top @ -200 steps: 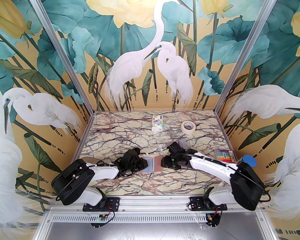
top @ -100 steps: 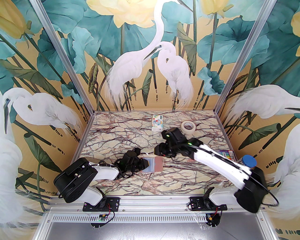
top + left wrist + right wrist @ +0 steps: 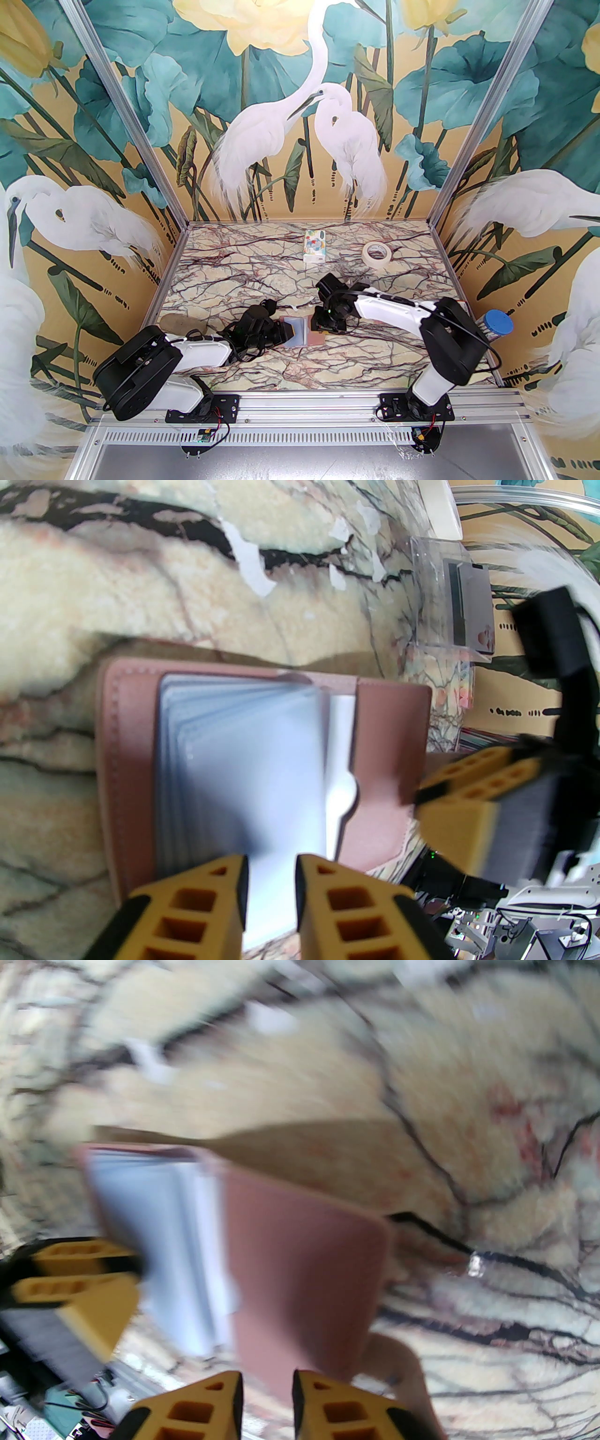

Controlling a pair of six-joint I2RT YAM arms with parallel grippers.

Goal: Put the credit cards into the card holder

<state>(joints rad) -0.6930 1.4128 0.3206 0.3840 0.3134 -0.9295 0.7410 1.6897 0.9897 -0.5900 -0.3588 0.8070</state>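
Spreading under everything is the marble-patterned table, with both arms reaching low over its middle. Between them lies the card holder, opened, with pale sleeves on the left and the pink cover on the right. The left gripper is clamped on the sleeves' near edge. The right gripper, blurred, pinches the pink cover's edge. Far back stand a tissue pack and a tape roll, and a blue-lidded jar stands at the right edge. Beyond the holder, a clear box holds an upright credit card with a dark stripe.
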